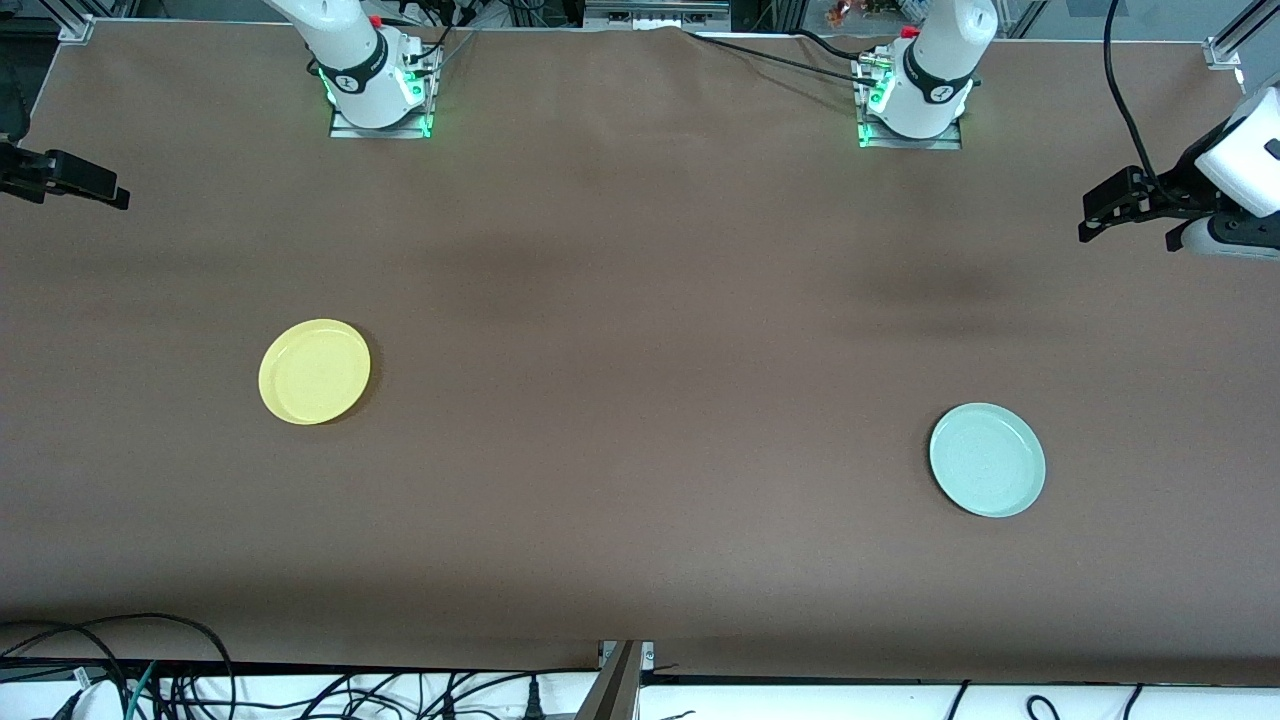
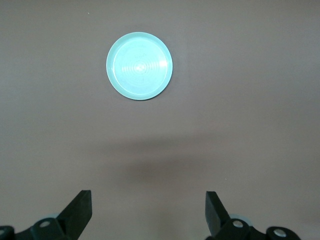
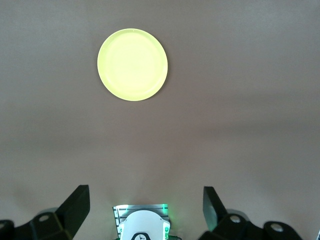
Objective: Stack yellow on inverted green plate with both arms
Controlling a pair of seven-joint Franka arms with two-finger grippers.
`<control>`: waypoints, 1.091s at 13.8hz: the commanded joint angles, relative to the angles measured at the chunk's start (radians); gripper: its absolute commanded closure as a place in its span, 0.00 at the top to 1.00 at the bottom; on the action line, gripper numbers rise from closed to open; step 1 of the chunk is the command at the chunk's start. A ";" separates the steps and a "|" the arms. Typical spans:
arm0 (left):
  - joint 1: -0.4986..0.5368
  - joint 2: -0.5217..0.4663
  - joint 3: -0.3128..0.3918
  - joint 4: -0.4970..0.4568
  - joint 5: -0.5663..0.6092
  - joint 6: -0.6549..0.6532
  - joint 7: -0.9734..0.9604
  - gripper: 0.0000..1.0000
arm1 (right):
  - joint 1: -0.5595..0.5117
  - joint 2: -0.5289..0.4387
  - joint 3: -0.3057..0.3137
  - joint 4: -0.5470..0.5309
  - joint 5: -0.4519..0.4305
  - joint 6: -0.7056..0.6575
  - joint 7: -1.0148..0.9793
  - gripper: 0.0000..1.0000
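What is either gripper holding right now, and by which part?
Nothing. The left gripper and right gripper hang open and empty; the yellow plate and green plate lie untouched on the table.

right gripper: arm cut off by front view's edge | left gripper: arm cropped at edge | both wrist views: jaws' bases cut off | right arm's base: partly cropped in right wrist view

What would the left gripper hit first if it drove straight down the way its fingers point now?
Probably just bare brown tablecloth. The left gripper hangs open and empty above it, and the green plate sits well ahead of the fingertips, not between them. Height is hard to judge from these views.
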 commanded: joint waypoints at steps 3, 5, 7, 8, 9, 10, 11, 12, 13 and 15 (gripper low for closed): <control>0.006 0.029 0.003 0.062 -0.022 -0.038 0.005 1.00 | -0.003 0.007 -0.001 0.023 0.006 -0.020 -0.001 1.00; 0.005 0.033 0.003 0.065 -0.018 -0.036 0.005 1.00 | -0.003 0.009 -0.001 0.023 0.006 -0.020 -0.001 1.00; 0.003 0.041 0.002 0.065 -0.015 -0.033 0.004 1.00 | -0.003 0.009 -0.001 0.022 0.006 -0.020 -0.001 1.00; 0.006 0.041 0.003 0.065 -0.014 -0.026 0.007 1.00 | -0.003 0.009 -0.001 0.023 0.006 -0.020 -0.001 1.00; 0.002 0.044 0.002 0.065 -0.002 -0.022 0.007 1.00 | -0.003 0.009 -0.001 0.023 0.006 -0.020 -0.001 1.00; 0.000 0.052 0.000 0.065 0.018 -0.022 0.007 1.00 | -0.003 0.009 -0.001 0.023 0.006 -0.020 -0.001 1.00; 0.002 0.056 0.002 0.076 0.021 -0.022 0.008 1.00 | -0.003 0.009 -0.001 0.023 0.006 -0.020 -0.001 1.00; 0.003 0.067 0.002 0.084 0.020 -0.022 0.010 1.00 | -0.003 0.009 -0.001 0.023 0.006 -0.020 -0.001 1.00; 0.008 0.087 0.003 0.088 0.020 -0.022 0.013 1.00 | -0.003 0.009 -0.001 0.023 0.006 -0.020 -0.001 1.00; 0.009 0.104 0.005 0.099 0.020 -0.022 0.013 1.00 | -0.003 0.009 -0.001 0.023 0.006 -0.020 -0.001 1.00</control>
